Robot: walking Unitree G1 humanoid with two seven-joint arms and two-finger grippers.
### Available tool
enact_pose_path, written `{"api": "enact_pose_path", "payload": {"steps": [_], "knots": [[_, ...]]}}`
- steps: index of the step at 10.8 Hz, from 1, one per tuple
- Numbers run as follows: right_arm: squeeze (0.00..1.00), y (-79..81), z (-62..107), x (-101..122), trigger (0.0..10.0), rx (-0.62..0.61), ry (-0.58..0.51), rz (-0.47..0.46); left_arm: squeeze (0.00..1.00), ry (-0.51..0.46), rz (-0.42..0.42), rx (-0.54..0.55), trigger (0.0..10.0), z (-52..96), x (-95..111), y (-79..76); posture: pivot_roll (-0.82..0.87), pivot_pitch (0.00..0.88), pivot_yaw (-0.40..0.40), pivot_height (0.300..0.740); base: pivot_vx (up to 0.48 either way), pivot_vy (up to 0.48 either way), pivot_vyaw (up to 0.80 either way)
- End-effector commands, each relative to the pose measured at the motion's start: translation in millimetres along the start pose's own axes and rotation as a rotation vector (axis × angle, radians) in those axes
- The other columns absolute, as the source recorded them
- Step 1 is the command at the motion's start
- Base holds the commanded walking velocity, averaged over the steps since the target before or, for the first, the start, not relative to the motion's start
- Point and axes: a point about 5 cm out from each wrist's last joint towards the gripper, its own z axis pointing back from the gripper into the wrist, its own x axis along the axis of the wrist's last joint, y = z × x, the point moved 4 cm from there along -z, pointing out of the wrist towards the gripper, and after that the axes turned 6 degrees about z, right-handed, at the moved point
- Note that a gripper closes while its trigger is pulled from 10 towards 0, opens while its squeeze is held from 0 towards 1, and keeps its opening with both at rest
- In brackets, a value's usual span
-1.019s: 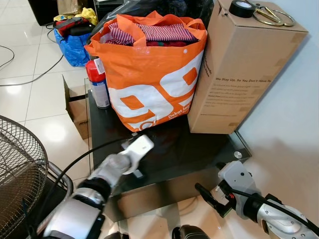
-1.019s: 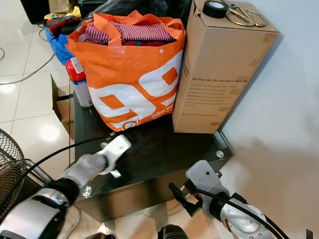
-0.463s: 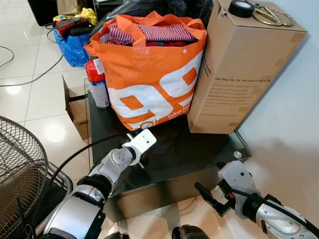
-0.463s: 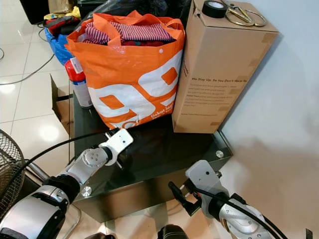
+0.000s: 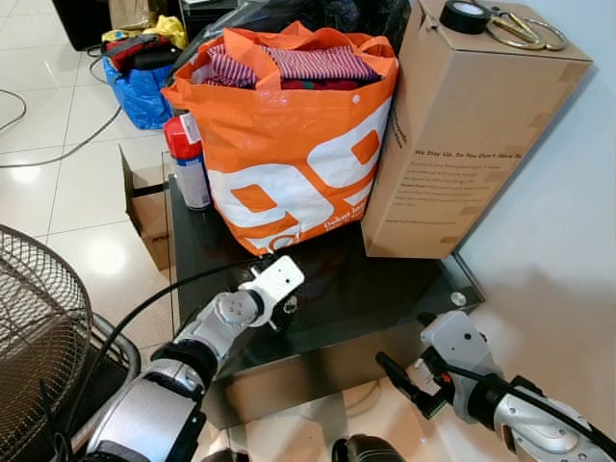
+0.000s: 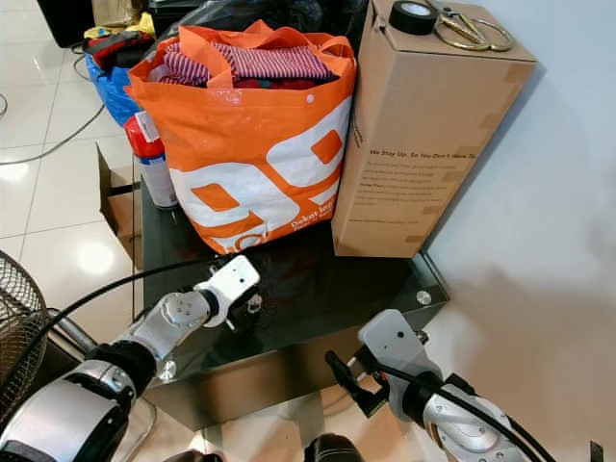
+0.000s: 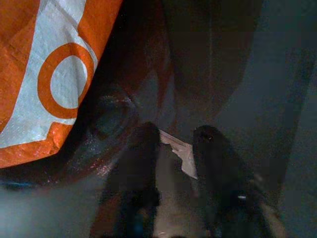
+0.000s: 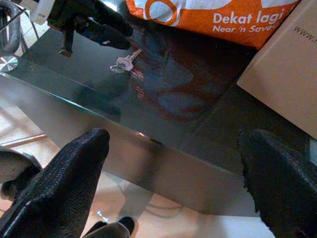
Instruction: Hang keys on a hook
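Keys [image 8: 124,62]: small silver bunch lying flat on the dark glass table [image 5: 385,289], at the tips of the left claw [image 8: 111,30] and just in front of the orange bag. In the left wrist view a pale key blade sits between the two black fingers [image 7: 141,163]. Not lifted; resting on the glass, probably because the grasp is not yet made.

Left claw: reached out low over the table, fingers spread with a gap between them, straddling the keys. Likely set so that one squeeze takes the bunch.

Right claw [image 5: 404,380]: held above and in front of the table edge, well apart from the keys, fingers [image 8: 74,168] spread wide and holding nothing. Appears parked clear of the working arm.

Orange bag [image 5: 289,144]: stuffed with striped cloth, standing just beyond the left claw; its lower edge crowds the grasp from behind.

Cardboard box [image 5: 462,135]: upright beside the bag, well beyond the right claw. A roll of black tape [image 5: 467,14] and scissors [image 5: 520,29] lie on its top.

Spray can [image 5: 190,159]: upright, far side of the left claw.

Hook: cannot be made out; carrying the keys elsewhere looks likely.
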Motion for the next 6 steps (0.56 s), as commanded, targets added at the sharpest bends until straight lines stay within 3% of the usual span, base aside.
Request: {"api": "enact_pose_path", "payload": {"steps": [1,3,4,5,6], "knots": [[0.0,0.8,1.0,-3,10.0,-0.004,0.009,0.0,1.0,0.006,-0.022,-0.024,10.0,-0.1,-1,-2.3,-0.35,0.089,-0.043,0.74,0.0,0.0,0.0],[0.0,0.4,2.1,-3,10.0,-0.006,0.011,-0.001,1.0,0.031,-0.039,-0.073,10.0,1.3,-7,-6.8,-0.35,0.091,-0.044,0.74,0.0,0.0,0.0],[0.0,0.1,2.8,-4,10.0,-0.005,0.013,0.0,0.11,0.047,-0.088,-0.123,10.0,2.4,-11,-13.2,-0.35,0.095,-0.048,0.74,0.0,0.0,0.0],[0.0,0.5,3.6,-4,10.0,-0.003,0.015,-0.001,0.0,0.038,-0.129,-0.151,10.0,2.7,-11,-17.3,-0.36,0.1,-0.05,0.74,0.0,0.0,0.0],[0.0,1.3,4.5,-4,10.0,0.0,0.016,-0.001,0.0,0.034,-0.151,-0.159,10.0,2.6,-10,-18.3,-0.36,0.103,-0.051,0.74,0.0,0.0,0.0]]}}
